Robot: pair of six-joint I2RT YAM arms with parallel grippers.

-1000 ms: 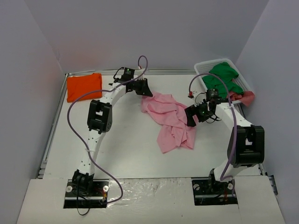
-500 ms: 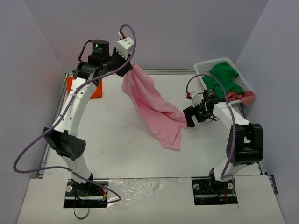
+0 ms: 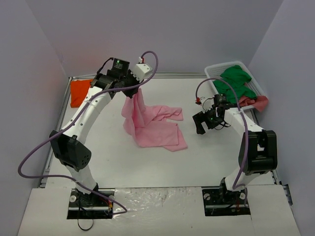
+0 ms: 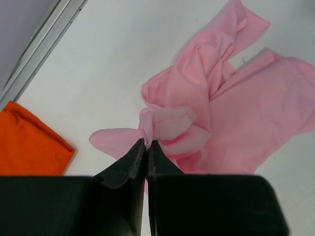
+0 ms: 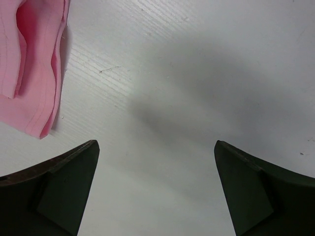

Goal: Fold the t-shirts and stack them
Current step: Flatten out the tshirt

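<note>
The pink shirt [image 3: 153, 127] hangs by a bunched edge from the left gripper [image 4: 146, 143], whose jaws are clamped on it. The rest of it lies crumpled on the table [image 3: 147, 164] below. The orange shirt [image 3: 78, 91] lies to the left of this gripper. The right gripper [image 5: 156, 147], jaws wide apart and holding nothing, hovers just right of the pink shirt.

From above, the left arm [image 3: 96, 105] covers the right side of the orange t-shirt [image 3: 78, 92], and the left wrist view crops it at the edge. The pinched fold of the pink t-shirt [image 4: 246, 113] vanishes inside the left hand [image 4: 146, 143]. In the right wrist view only a pink strip shows, cut off at the top-left corner.
</note>
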